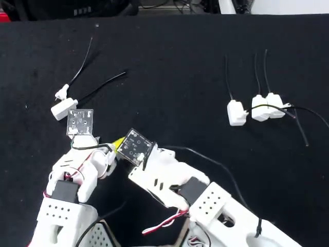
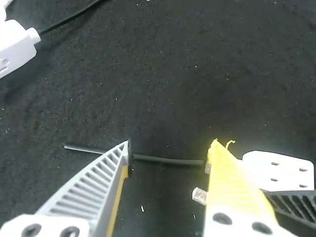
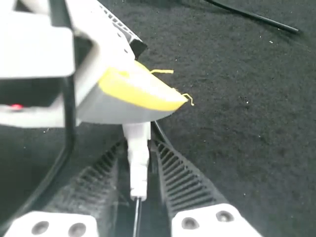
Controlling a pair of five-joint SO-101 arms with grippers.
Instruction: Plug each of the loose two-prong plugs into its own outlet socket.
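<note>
Our right pincer is closed narrowly on a white plug close to the surface. Our left pincer gapes wide, a black cord crossing between its fingers. We see a white outlet lying near, apart from both pincers.

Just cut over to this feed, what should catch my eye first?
The right gripper pinches a white plug, tip to tip with the left gripper, which stands open across a black cable, low in the high view of the table. Farther off, three white corded pieces lie in a row to the right, and two more to the left.
</note>
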